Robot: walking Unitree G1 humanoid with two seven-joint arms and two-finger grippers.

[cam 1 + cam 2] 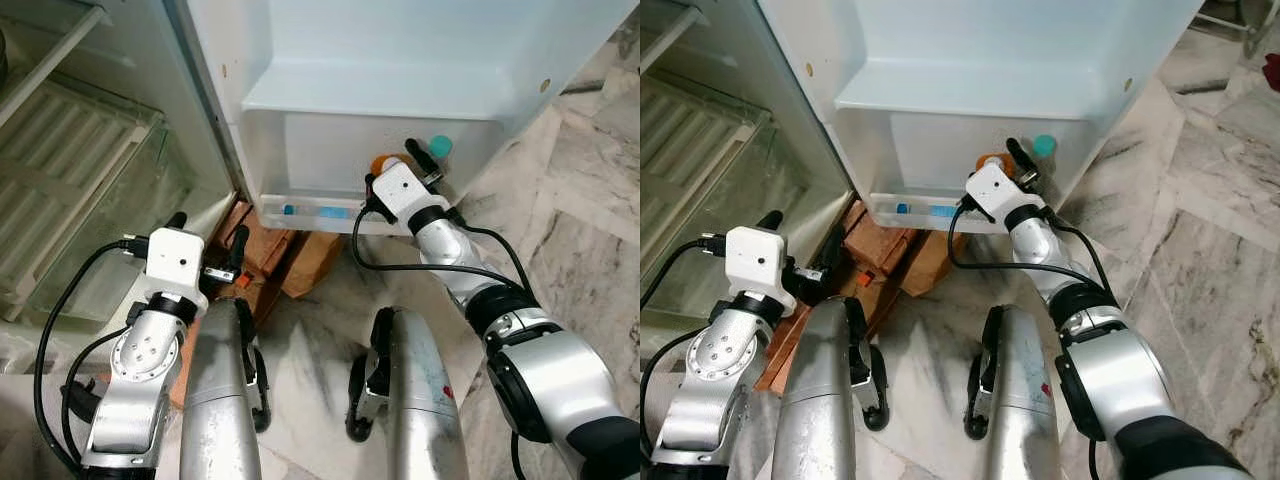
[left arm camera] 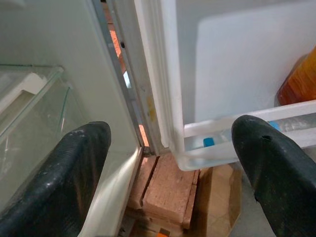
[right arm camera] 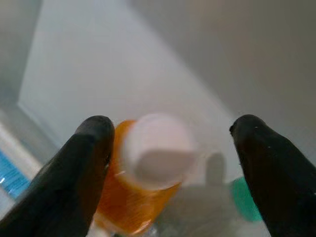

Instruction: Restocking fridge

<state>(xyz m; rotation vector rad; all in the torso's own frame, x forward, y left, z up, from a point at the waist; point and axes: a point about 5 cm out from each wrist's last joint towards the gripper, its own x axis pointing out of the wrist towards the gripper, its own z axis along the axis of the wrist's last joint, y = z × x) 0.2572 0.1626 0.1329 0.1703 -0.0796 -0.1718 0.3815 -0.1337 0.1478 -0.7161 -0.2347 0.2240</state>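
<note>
The fridge door stands open, and its lower door bin (image 1: pixel 320 140) holds an upright orange bottle (image 1: pixel 380 162) with a white cap (image 3: pixel 155 150) and, beside it, a teal-capped bottle (image 1: pixel 441 146). My right gripper (image 1: pixel 400 165) reaches into this bin. Its fingers are open on either side of the orange bottle's top, with one fingertip (image 3: pixel 91 148) close against the bottle. A clear bottle with a blue cap (image 2: pixel 208 142) lies in the narrow bottom rail (image 1: pixel 300 212). My left gripper (image 1: pixel 208 235) hovers open and empty, low by the door hinge.
Red bricks (image 1: pixel 262 252) and a brown board (image 1: pixel 312 262) prop the fridge on the marble floor (image 1: pixel 570 210). The fridge interior on the left has a glass shelf and a crisper drawer (image 1: pixel 95 200). My silver legs (image 1: pixel 415 400) stand below.
</note>
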